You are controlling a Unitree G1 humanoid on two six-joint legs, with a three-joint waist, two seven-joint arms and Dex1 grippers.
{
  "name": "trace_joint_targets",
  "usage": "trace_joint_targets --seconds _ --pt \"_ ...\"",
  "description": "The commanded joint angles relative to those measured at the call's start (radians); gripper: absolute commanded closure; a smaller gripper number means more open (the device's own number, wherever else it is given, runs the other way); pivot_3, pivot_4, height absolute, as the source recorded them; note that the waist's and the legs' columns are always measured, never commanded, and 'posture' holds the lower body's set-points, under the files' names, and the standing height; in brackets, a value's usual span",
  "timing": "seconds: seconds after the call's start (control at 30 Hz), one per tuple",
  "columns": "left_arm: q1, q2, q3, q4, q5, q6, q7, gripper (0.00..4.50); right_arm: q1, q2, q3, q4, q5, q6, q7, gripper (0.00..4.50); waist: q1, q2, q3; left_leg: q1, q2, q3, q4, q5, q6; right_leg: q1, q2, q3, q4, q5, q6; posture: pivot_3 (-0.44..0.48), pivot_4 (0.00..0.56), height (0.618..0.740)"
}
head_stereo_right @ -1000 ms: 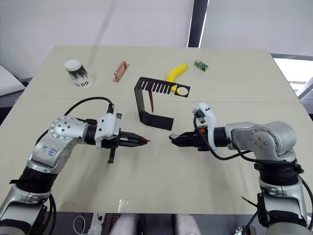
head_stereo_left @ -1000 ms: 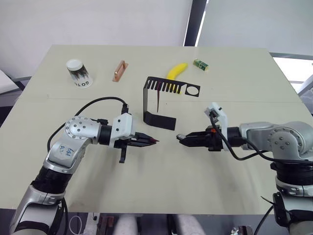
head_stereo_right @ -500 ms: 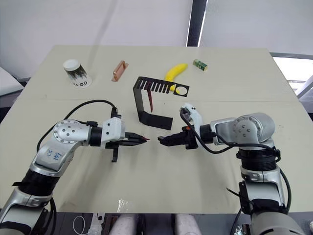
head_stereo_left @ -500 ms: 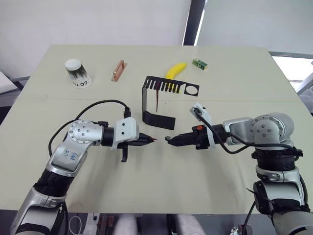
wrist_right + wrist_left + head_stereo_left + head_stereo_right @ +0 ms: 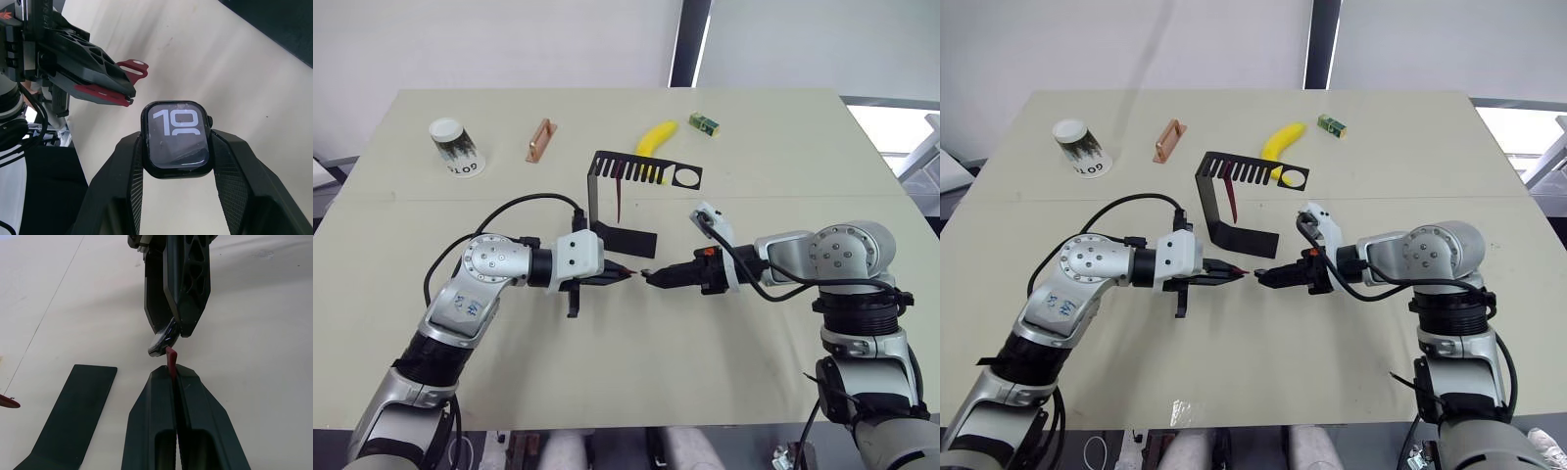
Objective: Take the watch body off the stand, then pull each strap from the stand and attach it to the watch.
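Note:
My left gripper [image 5: 625,276] is shut on a dark red strap [image 5: 170,358], whose end pokes out past the fingertips. Facing it from the right, my right gripper [image 5: 649,278] is shut on the watch body [image 5: 177,138], a dark rounded-square case with a lit face. The strap's tip is a little short of the watch body's edge [image 5: 160,342] just above the table. Behind them stands the black stand [image 5: 599,196], with a second dark red strap [image 5: 620,200] hanging from its slotted top arm.
At the back of the table are a paper cup [image 5: 452,149], a copper-coloured bar [image 5: 538,139], a banana [image 5: 656,137] and a small green box [image 5: 705,122]. The stand's flat base [image 5: 628,238] lies just behind the two grippers.
My right gripper has carried the watch body left and my left gripper has moved right with the strap. The wide gap between them has narrowed to a small one in front of the stand.

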Motion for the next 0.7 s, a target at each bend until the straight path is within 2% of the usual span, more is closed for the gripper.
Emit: trace_joint_targets --seconds 0.03,0.7 --pt "-0.018 -0.011 -0.002 -0.016 0.004 -0.009 0.008 4.50 -0.022 0.004 -0.007 0.000 0.033 0.005 -0.014 2.98 0.000 0.000 0.000 0.000 0.000 0.000 0.000 0.000 0.000 0.000 0.000 0.000 0.000 0.000 0.000 0.000 0.150 0.740" --pt "-0.008 -0.019 -0.003 -0.015 0.020 -0.007 0.003 4.50 -0.022 -0.008 -0.027 0.000 0.085 0.005 -0.060 2.98 0.001 0.000 0.000 0.000 0.000 0.000 0.000 0.000 0.000 0.000 0.000 0.000 0.000 0.000 0.000 0.000 0.150 0.740"
